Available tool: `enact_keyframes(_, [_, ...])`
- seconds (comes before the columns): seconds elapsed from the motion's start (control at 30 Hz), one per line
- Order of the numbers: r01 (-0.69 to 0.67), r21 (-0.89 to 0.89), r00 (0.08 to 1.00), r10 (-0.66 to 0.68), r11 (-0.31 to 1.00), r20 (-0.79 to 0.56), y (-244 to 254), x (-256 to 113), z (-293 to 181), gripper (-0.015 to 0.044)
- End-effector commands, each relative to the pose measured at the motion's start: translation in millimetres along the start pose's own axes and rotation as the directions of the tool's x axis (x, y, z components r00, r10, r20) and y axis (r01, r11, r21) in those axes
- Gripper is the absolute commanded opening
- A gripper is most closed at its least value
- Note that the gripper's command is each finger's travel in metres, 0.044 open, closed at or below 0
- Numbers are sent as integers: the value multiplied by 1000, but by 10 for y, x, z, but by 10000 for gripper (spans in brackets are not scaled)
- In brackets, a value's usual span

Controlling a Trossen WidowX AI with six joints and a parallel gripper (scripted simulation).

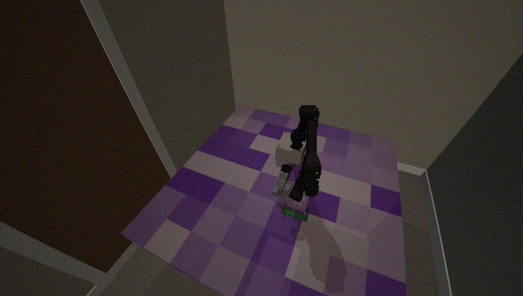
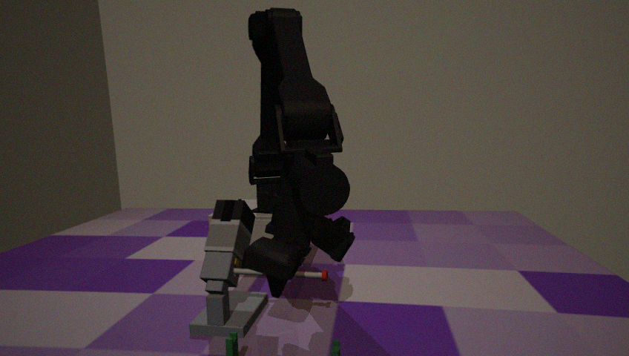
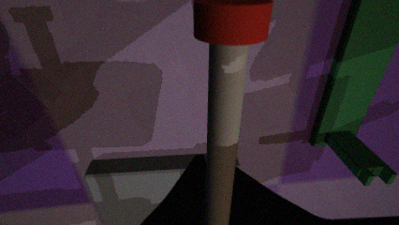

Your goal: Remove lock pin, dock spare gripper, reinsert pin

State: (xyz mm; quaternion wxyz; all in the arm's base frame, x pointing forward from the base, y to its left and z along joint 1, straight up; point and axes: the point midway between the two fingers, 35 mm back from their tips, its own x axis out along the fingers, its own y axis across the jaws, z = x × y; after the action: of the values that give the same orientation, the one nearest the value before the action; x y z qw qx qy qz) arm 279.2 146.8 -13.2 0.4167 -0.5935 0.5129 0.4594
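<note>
My gripper (image 2: 277, 285) (image 3: 206, 163) is shut on the lock pin, right of the mount in the exterior view. The lock pin (image 2: 312, 274) (image 3: 226, 98) is a pale rod with a red head. It lies roughly level, head pointing away from the mount. Its other end meets the side of the grey socket (image 2: 216, 265), near a small yellow mark; the tip is hidden, so how deep it sits cannot be told. The spare gripper (image 2: 225, 233) (image 1: 283, 175), light grey with black fingers on top, stands in the socket, slightly tilted. The mount's grey base (image 2: 252, 308) (image 3: 155, 185) is on the table.
A green rack (image 1: 295, 214) (image 3: 360, 94) with upright prongs lies in front of the mount. A white box (image 1: 288, 155) stands behind the mount at the arm's base. The arm's upper links rise above the pin, close beside the spare gripper.
</note>
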Motion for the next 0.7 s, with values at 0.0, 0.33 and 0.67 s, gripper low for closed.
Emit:
enact_keyframes(0.0, [2, -4, 1000, -2, 1000, -3, -2, 9, -29, 0])
enact_keyframes(0.33, [-1, -5, 1000, 1, 1000, -2, -5, 24, -91, 0])
enact_keyframes(0.67, [-5, -5, 1000, 5, 1000, -2, -5, 40, -156, 0])
